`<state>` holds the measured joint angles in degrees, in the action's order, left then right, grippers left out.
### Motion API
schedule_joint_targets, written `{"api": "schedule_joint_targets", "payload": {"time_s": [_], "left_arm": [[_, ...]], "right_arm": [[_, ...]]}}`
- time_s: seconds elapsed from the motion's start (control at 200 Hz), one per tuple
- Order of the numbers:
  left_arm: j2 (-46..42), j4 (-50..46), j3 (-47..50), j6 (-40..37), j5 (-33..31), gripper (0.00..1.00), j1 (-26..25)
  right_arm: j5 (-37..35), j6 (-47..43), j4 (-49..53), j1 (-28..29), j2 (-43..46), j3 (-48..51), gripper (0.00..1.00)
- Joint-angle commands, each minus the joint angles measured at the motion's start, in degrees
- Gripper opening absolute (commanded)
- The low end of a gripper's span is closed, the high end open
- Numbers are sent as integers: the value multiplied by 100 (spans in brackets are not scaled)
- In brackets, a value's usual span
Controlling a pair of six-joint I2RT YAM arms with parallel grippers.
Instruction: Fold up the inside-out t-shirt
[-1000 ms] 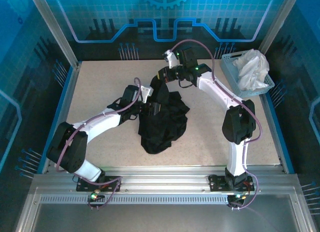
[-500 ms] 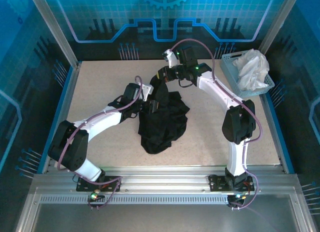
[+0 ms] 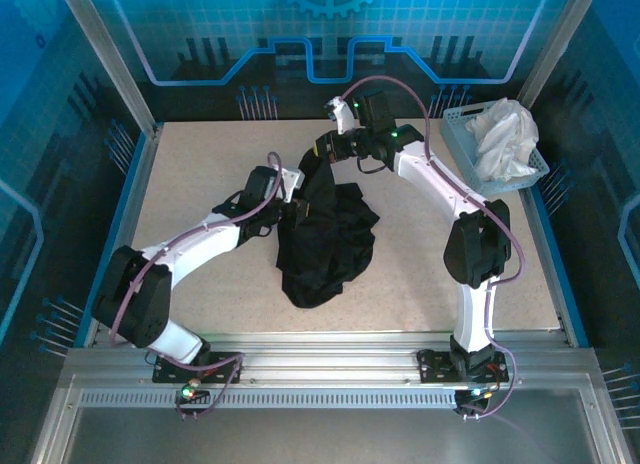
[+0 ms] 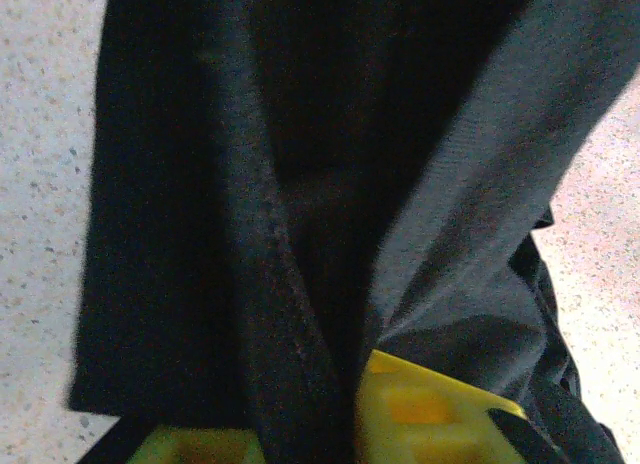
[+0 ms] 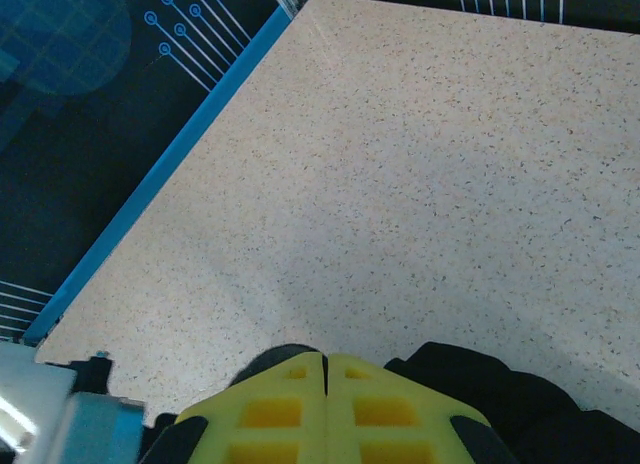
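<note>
top cam: the inside-out t-shirt (image 3: 330,239) sits as a bunched black heap mid-desk (image 3: 200,174), closer to the near edge than the far one. Its far end is pulled up into a narrow strip that runs to the right pincer (image 3: 320,156). The left pincer (image 3: 297,212) is at the heap's left edge, in contact with the cloth. A basket (image 3: 455,134) at the far right corner holds a white cloth (image 3: 500,134), well apart from the shirt.

left wrist cam gives the grip detail the top cam can't: the left pincer (image 4: 305,424) is narrow. One thick fold of the shirt (image 4: 300,184) runs down between the two yellow fingers (image 4: 420,409), which are still closing on it. More fabric hangs on both sides, and speckled desk (image 4: 40,184) is visible left and right of it.

right wrist cam: the right pincer (image 5: 325,362) has its yellow pads together, with a hairline seam between them. Black shirt fabric (image 5: 470,369) bulges out just beside the tips on both sides. Taken with the strip seen from above, it's holding the shirt. Beyond the tips there's bare desk (image 5: 400,184) out to the blue edge rail.

Print and neck label: can't tell from any cam, the fabric is too dark and crumpled.
</note>
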<state>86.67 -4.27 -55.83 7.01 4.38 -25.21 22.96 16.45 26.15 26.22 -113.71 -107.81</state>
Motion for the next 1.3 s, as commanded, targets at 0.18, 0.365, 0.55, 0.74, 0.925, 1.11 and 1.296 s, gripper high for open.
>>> {"api": "schedule_joint_targets", "payload": {"time_s": [0.18, 0.365, 0.55, 0.74, 0.925, 1.11, 1.296], "left_arm": [[-505, 18, 139, 56, 85, 12, 112], [-473, -3, 204, 92, 194, 20, 234], [-284, 36, 204, 136, 332, 23, 341], [-143, 67, 180, 178, 370, 20, 376], [-285, 73, 225, 232, 419, 13, 377], [-877, 145, 458, 427, 338, 2, 394], [-1396, -74, 663, 636, 124, 0, 455]], "right_arm": [[23, -111, 57, 67, -81, -189, 0], [24, -108, 57, 85, -73, -198, 0], [7, -124, 83, 99, -25, -233, 0], [-2, -137, 83, 104, -4, -202, 0], [-29, -133, 54, 110, 5, -127, 0], [-20, -107, -14, 168, 28, -42, 0], [-55, -123, -119, 380, 165, 156, 2]]}}
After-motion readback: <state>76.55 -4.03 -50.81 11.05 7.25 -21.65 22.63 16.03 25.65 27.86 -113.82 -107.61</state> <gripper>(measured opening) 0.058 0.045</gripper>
